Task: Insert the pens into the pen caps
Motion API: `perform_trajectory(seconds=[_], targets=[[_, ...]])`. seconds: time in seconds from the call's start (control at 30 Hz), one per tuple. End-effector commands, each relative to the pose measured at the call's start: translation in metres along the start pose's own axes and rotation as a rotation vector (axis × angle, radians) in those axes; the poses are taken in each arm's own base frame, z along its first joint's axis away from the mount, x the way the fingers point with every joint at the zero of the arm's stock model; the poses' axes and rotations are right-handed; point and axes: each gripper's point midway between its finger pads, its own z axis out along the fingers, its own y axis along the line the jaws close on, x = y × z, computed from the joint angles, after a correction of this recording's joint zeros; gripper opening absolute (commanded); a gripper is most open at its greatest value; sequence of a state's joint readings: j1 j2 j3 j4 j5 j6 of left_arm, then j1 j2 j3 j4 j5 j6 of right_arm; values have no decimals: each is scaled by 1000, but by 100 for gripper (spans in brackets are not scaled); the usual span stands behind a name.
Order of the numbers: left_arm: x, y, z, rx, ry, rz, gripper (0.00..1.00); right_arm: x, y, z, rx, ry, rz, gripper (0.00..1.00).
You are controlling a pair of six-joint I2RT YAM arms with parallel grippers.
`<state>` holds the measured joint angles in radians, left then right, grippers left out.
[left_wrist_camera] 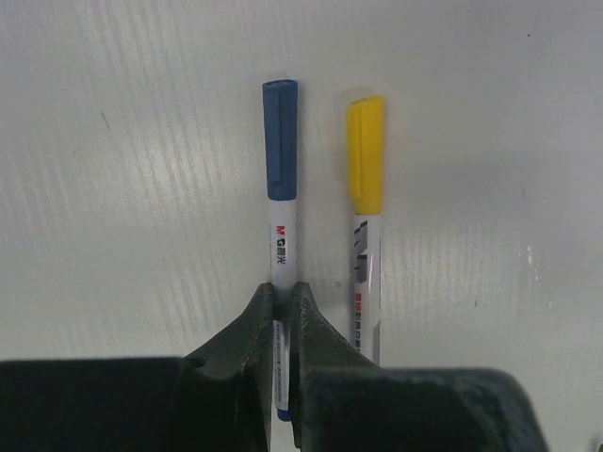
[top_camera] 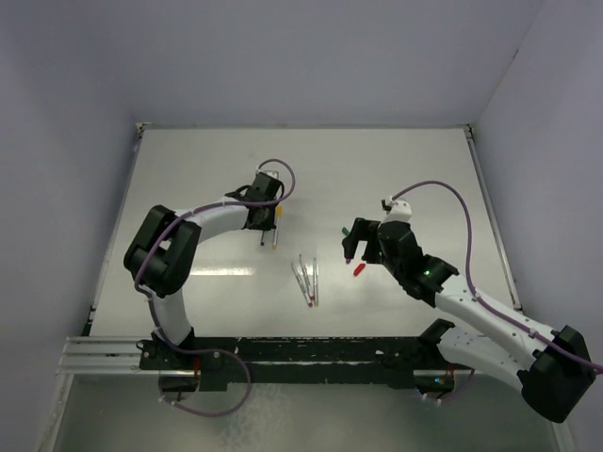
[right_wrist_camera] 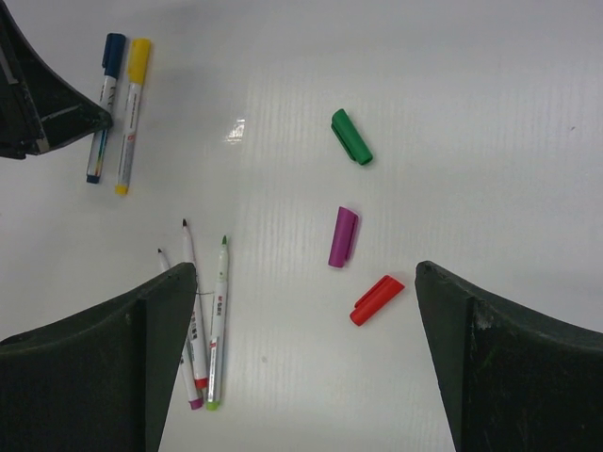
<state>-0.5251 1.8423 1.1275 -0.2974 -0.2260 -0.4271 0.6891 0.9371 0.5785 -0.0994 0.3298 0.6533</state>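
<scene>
- White bench (top_camera: pixel 188 188) is carrying everything, and three bare pens (right_wrist_camera: pixel 203 320) are lying bunched near its middle with their tips pointing away from the arm bases.
- Left pincer (left_wrist_camera: pixel 281 294) is reaching down beyond the bare pens and to their left.
- Its jaws are standing narrow and pinching the barrel of the blue pen (left_wrist_camera: pixel 281 235), just below the printed lettering.
- Blue cap (left_wrist_camera: pixel 281 137) is sitting on that pen's far end, pointing away from the pincer.
- Yellow pen (left_wrist_camera: pixel 365 245) is lying just beside the blue pen and parallel to it, on the side nearer the bare pens. It is wearing the yellow cap (left_wrist_camera: pixel 365 151).
- The yellow pen is running past the outside of one finger and is not between the jaws. Whether it is touching that finger cannot be told.
- Right pincer (right_wrist_camera: pixel 306 282) is hovering to the right of the bare pens, with its jaws spread wide and holding nothing.
- Three loose caps are lying on the bench to the right of the bare pens, each apart from the others, and are showing between the wide fingers in the right wrist view.
- Red cap (right_wrist_camera: pixel 376 299) is lying nearest the arm bases, the purple cap (right_wrist_camera: pixel 343 236) is lying just beyond it, and the green cap (right_wrist_camera: pixel 351 137) is lying farthest out.
- Among the bare pens, the green-tipped one is lying on the side nearest the caps. The outermost one on the other side is partly hiding behind a finger of the right pincer.
</scene>
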Motion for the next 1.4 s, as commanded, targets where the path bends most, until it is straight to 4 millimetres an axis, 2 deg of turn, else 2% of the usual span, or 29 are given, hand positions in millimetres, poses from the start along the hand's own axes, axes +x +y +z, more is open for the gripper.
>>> perform_trajectory(seconds=[0.0,0.27,0.53,0.63,0.8,0.9,1.03,1.2,1.37], targets=[[-9,-7,7,30,-11,-25,10,-7,4,2,-9,-31,21,100],[-9,-7,4,29,-11,-36,25,-5,4,4,-9,-27,19,100],[-24,-4,-13,20,-58,-49,28,-6,8,5,-24,-25,22,100],[-35,-1,-27,12,-97,-54,28,-4,9,5,-29,-20,19,100],[-61,4,-63,18,-193,-70,29,-2,9,7,-31,-16,16,100],[-66,2,-81,55,-221,-76,29,-1,8,8,-26,-14,12,100],[-52,-10,-96,155,-215,-87,30,1,3,10,-3,-10,6,100],[0,-29,-105,250,-149,-74,33,8,-7,11,45,13,17,100],[44,-62,-123,290,-105,-13,35,7,-16,13,107,7,5,100]])
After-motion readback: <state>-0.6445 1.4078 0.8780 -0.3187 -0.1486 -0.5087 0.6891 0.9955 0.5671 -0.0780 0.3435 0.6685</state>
